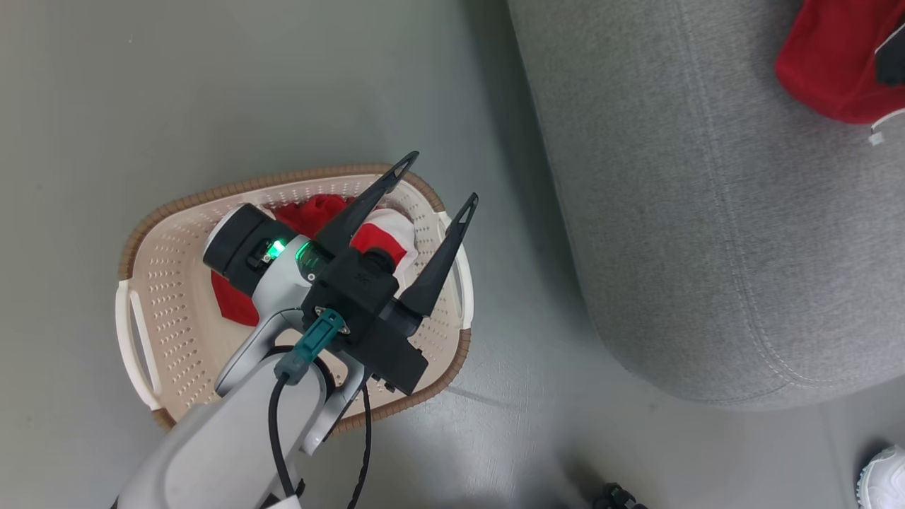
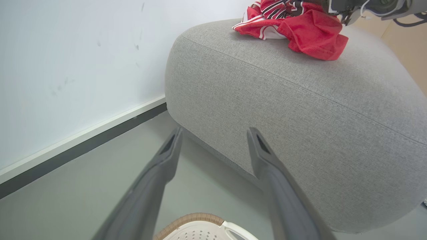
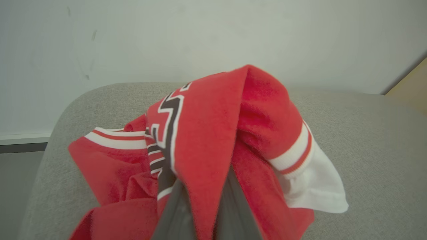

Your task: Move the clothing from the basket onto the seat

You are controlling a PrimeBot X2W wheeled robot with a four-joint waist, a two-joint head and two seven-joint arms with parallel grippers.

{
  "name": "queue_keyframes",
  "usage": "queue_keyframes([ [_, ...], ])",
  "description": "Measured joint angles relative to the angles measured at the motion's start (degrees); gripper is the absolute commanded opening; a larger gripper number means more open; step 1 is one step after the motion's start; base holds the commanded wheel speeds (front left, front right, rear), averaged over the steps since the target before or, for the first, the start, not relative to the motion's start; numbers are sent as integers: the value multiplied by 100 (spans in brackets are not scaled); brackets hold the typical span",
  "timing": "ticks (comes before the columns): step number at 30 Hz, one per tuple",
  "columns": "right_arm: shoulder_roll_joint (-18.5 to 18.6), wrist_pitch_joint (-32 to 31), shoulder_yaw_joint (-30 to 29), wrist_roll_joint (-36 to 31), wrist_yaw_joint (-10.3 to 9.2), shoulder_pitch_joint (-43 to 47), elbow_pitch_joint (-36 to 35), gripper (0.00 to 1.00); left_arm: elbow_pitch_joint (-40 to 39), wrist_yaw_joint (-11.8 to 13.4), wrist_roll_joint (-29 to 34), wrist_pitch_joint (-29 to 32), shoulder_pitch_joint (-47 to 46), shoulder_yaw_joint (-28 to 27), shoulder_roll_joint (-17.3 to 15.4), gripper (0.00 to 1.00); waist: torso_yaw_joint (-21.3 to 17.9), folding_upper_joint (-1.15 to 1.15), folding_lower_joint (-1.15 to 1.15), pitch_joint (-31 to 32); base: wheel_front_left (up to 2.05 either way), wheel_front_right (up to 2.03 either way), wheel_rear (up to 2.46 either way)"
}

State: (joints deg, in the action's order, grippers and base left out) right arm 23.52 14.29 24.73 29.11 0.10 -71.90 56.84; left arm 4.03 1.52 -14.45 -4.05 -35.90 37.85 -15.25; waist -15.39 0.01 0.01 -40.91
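Hovering over basket [image 1: 170, 283], left jaws spread

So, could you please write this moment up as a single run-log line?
left gripper: open above cream perforated plastic basket | right gripper: shut on red lettered jersey on grey fabric sofa | red-and-white garment: in basket

Pale grey forearm [image 1: 233, 424], black wrist band [image 1: 237, 244] lit green, teal plug [image 1: 314, 343], black cables [image 1: 276, 442], and a black left gripper [image 1: 443, 177] with two long tapered fingers [image 1: 438, 261].
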Motion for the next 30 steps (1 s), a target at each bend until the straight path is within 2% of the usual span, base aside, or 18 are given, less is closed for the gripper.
queue_keyframes([
  [6, -52, 42, 44, -58, 151, 154, 19, 100, 129, 0, -4, -68, 1, -31, 4, 100, -65, -1, -1, 122, 0, 0, 0],
  [10, -119, 42, 83, -114, 294, 383, -218, 100, 283, 2, -62, -169, 20, -70, 34, 100, -104, -1, -2, 282, 0, 0, 0],
  [22, -205, 41, 208, -454, 390, 1455, -1058, 100, 717, -1, -444, -572, 268, -189, 320, 100, -125, -2, -2, 1054, 0, 0, 0],
  [30, -537, 42, 111, -393, 392, 2163, -1670, 100, 1068, 101, -770, -826, 559, -499, 477, 100, 83, -2, -2, 1726, 0, 0, 0],
])
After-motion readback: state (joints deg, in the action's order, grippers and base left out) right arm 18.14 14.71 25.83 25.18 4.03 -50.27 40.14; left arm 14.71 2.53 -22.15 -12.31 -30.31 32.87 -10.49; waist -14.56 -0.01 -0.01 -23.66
